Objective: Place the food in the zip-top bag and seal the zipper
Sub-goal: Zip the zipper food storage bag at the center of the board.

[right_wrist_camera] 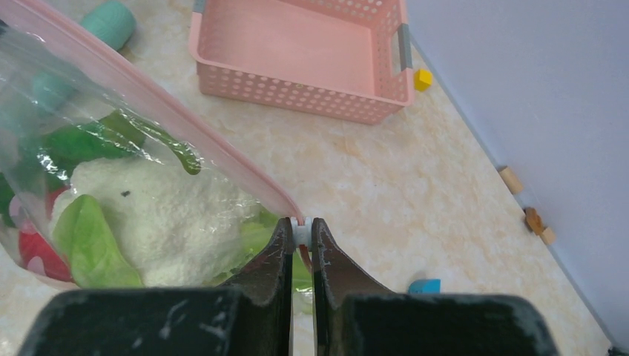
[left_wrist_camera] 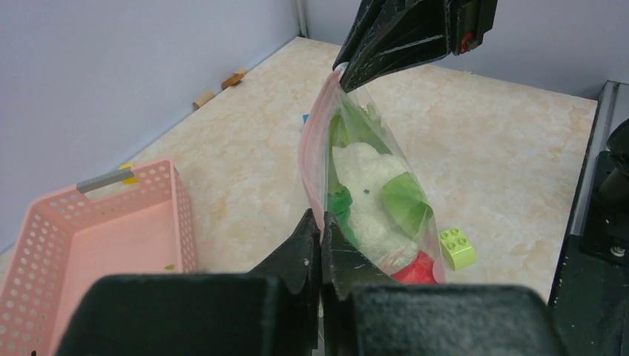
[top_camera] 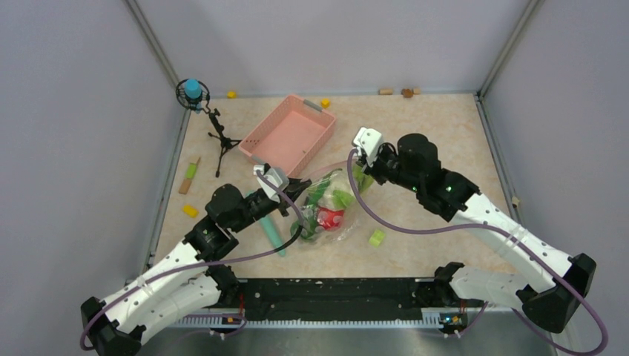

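Both ends of thin pinkish zipper strip point(left_wrist_camera: 305, 156) clamped: left pincer point(left_wrist_camera: 320, 233) at 8 o'clock end, right pincer point(right_wrist_camera: 299, 237) at 2 o'clock end.

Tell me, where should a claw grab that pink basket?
Probably a long side wall of the pink basket at its rim, coming down from above: the walls stand thin and upright, the top open, so a wall can be pinched across.
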Controlling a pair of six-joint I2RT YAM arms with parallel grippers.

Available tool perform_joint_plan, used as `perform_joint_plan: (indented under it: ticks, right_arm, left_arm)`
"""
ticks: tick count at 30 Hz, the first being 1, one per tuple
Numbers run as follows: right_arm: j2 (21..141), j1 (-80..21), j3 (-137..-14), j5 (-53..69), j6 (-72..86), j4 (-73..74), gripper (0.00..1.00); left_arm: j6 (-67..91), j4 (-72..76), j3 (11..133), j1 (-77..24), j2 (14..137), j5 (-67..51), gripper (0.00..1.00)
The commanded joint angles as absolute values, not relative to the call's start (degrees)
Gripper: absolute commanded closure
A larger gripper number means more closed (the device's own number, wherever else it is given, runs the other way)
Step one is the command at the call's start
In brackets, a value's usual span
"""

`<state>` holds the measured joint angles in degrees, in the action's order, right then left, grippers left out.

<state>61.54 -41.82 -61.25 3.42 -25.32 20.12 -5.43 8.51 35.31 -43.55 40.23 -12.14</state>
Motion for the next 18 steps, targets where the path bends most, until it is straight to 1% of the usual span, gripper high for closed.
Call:
perform_joint_plan:
  ticks: [1,18]
  right_arm:
    - [59.5,-40.4,-61.5,-11.6,-28.1,16.3,1.00]
    - [59.3,-40.4,-59.6,-20.2,-30.7,14.7,1.00]
  left_arm:
    - [-5.2,8.8,34.9,-43.4,38.1,-10.3,1.00]
    - [-4.9,8.1,35.2,-43.4,38.0,-9.5,1.00]
